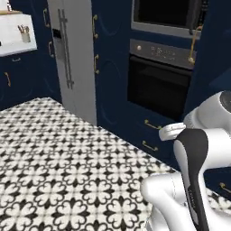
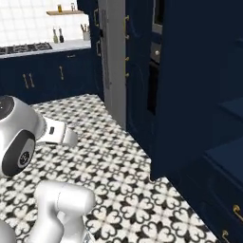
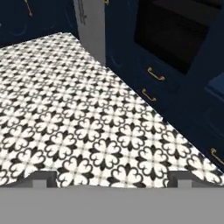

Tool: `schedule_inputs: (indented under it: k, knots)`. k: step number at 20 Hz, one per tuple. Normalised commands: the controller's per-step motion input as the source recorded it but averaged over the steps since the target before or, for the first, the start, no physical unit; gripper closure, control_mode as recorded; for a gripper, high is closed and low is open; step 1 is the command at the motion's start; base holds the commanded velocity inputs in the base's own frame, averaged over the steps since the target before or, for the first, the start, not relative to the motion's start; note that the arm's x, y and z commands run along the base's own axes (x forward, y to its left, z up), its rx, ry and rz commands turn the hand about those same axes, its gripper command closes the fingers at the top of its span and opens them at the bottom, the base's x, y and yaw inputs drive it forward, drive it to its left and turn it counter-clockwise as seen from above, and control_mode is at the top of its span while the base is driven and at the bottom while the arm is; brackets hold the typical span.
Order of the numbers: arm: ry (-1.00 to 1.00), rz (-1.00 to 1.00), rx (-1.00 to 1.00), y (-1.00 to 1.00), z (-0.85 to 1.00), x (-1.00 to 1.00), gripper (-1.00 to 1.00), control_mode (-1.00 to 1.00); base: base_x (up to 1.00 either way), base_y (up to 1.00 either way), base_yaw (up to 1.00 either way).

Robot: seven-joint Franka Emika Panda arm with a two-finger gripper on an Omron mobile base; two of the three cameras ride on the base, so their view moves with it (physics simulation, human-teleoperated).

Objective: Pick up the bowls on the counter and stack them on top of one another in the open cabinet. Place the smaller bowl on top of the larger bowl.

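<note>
No bowl appears in any of the three views, so where either one sits cannot be told from here; a white counter is in sight at the top of both base views. Largest in the scene is the patterned black-and-white tile floor (image 1: 67,171), running up to a wall of dark navy units. Set into that wall are a tall grey refrigerator (image 1: 74,58) and a black oven (image 1: 158,85) with a dark handle, with brass-pulled drawers below it. In the right base view the open cabinet (image 2: 228,156) shows plain navy shelves (nothing rests on the parts that can be seen), its door (image 2: 190,85) swung out toward the base. The gripper (image 3: 112,177) has its fingers spread wide and pinches nothing, pointing down at bare floor. My worry from here: the swung-out door stands near the base, and a turn toward the counter could clip it with the arm's elbow; an approach that stops short would leave the bowls beyond reach.
</note>
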Motion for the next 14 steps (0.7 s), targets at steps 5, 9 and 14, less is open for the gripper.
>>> schedule_inputs:
  k: [5,9,14]
  knots:
    - [0.0,0.0,0.0,0.0,0.0,0.0,-1.0,1.0,0.0,0.0,1.0]
    - [0.0,0.0,0.0,0.0,0.0,0.0,-1.0,1.0,0.0,0.0,1.0]
    - [0.0,0.0,0.0,0.0,0.0,0.0,-1.0,1.0,0.0,0.0,1.0]
